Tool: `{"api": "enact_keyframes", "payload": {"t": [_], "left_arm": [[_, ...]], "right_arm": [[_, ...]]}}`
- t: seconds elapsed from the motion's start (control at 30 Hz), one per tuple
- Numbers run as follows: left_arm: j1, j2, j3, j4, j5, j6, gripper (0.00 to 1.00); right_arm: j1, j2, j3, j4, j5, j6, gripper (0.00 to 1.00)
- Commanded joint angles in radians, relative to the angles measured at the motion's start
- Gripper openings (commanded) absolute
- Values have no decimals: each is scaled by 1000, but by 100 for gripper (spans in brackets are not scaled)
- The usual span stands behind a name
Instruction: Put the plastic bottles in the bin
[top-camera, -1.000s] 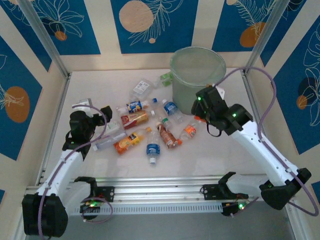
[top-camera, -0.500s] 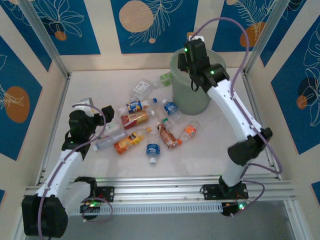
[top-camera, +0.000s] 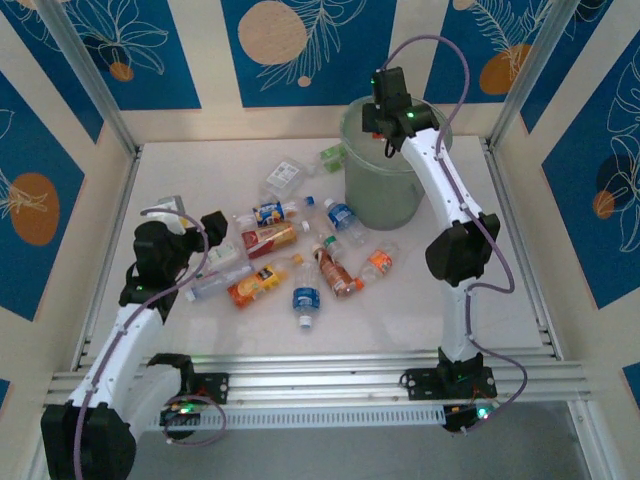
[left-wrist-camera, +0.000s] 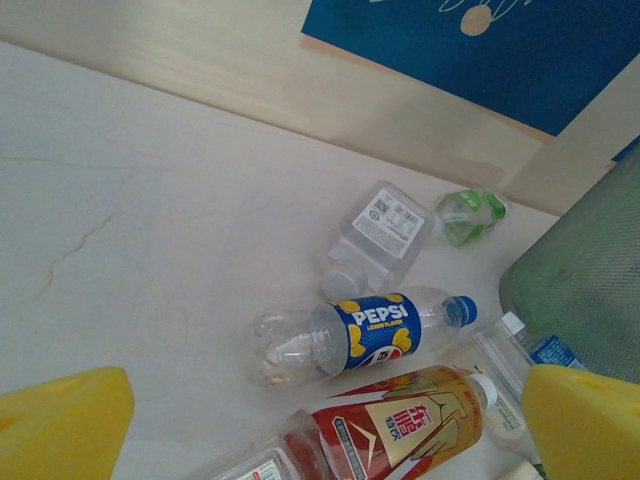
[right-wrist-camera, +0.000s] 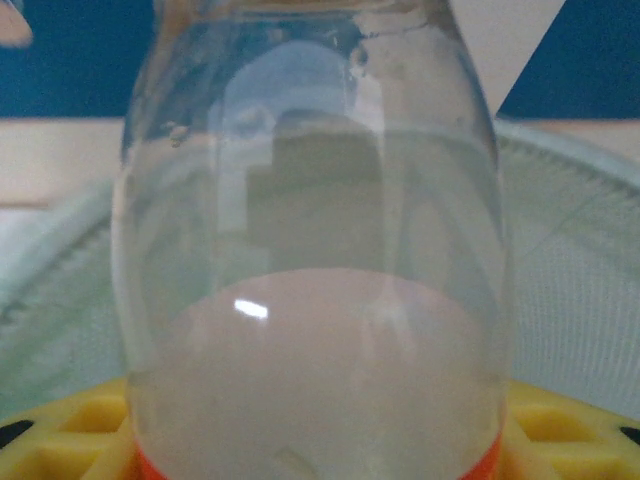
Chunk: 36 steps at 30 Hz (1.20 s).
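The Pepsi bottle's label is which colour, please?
Blue with yellow spots; the Pepsi bottle shows best in the left wrist view.

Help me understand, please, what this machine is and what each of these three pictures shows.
It is a pair of white robot arms bolted to the near edge of a table. Their job is to put bottles into a bin. The overhead picture comes from a fixed camera above and behind the arms. The other two come from small cameras on the wrists, so each looks along its own yellow-fingered claw. Scattered on the table are plastic bottles, among them a Pepsi bottle. They lie beside a tall pale green bin. The left claw stands open near the bottles and holds nothing. The right claw grips a clear bottle and, seen from above, is over the bin's mouth.
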Motion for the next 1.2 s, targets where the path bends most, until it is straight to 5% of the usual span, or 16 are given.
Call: {"api": "enact_keyframes", "payload": {"t": [0.0, 0.3, 0.67, 1.17], "left_arm": [[-7, -4, 37, -24, 10, -6, 99], [-6, 18, 53, -48, -7, 2, 100], [-6, 32, 87, -100, -24, 6, 99], [-7, 30, 159, -201, -104, 25, 99]], "right_arm": [[-13, -14, -29, -43, -108, -9, 45], [-47, -5, -99, -106, -240, -67, 49], [-60, 72, -67, -149, -255, -111, 71], [-57, 114, 81, -220, -256, -119, 70]]}}
